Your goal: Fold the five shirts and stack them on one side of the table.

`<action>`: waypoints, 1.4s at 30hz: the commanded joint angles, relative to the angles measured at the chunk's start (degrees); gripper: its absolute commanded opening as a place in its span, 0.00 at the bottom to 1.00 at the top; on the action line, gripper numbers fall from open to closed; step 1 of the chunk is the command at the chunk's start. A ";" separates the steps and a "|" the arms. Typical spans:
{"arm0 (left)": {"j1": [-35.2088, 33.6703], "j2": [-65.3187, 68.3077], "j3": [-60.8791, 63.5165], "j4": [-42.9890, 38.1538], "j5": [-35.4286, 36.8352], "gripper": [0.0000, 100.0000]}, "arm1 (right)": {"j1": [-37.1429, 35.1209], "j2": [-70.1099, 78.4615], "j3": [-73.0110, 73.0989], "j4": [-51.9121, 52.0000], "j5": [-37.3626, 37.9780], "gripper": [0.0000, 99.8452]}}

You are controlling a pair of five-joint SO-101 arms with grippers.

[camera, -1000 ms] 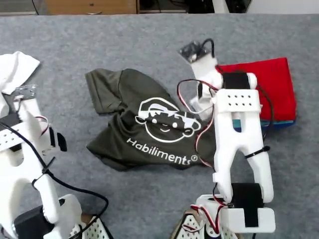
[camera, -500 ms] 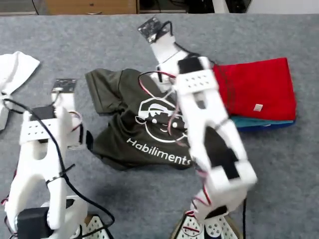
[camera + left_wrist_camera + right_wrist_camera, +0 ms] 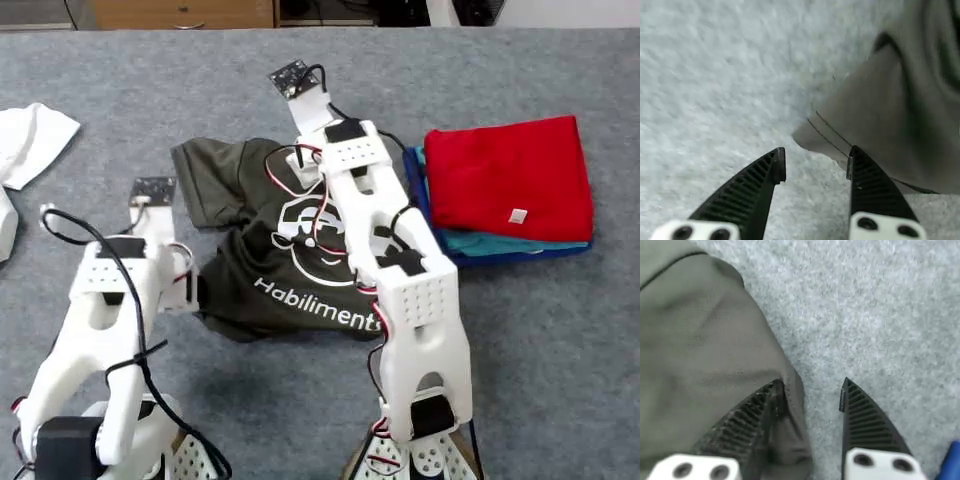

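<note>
Three of five look done, stacked on the counter at right (red shirt over teal shirt over blue shirt) | olive shirt crumpled mid-counter, white shirt at left edge, both unfolded | left gripper spread astride olive hem | right gripper spread at its far edge

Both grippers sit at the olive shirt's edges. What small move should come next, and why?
Probably lower both and close on the cloth. The left gripper is open with the olive shirt hem lying between its fingers. The right gripper is open astride the shirt's edge, one finger over cloth, the other over the table. Neither holds anything yet.
</note>
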 commanded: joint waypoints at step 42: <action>-28.31 15.08 -46.24 20.92 -6.68 0.02 | -1.27 0.22 -4.18 2.11 -0.26 0.19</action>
